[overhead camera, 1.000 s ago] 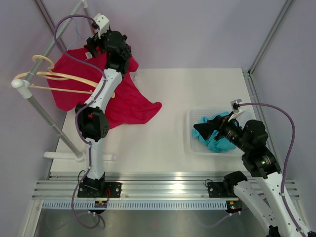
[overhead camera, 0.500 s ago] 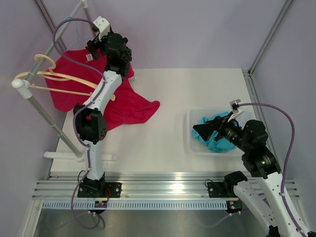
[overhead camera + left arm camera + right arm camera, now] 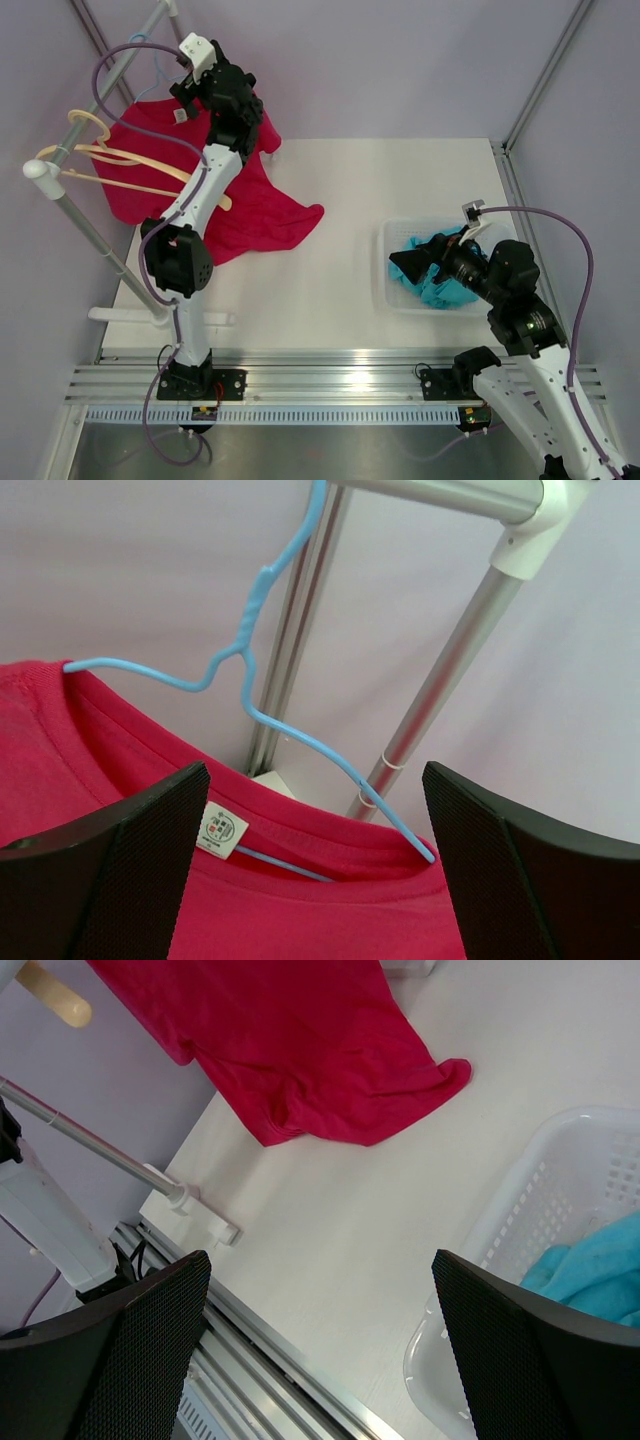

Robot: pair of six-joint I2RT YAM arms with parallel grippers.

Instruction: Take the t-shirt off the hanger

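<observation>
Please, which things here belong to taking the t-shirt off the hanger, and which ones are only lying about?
For the job:
red t-shirt
blue hanger inside its collar
left gripper, open near the collar

Only lying about:
wooden hangers on the clothes rail
white basket
teal cloth in the basket

Soft, even light throughout; sharp from above and up close at the wrists.

Diffuse brightness from overhead leaves only faint shadows on the white table (image 3: pixel 340 280), along the edge of the red t-shirt (image 3: pixel 255 210). A glare patch sits on the metal rail (image 3: pixel 350 380) at the near edge. In both wrist views the black fingers (image 3: pixel 110 880) are sharp-edged and in focus, the blue hanger (image 3: pixel 250 645) is crisp and the rack pole (image 3: pixel 440 670) carries a pale sheen.
</observation>
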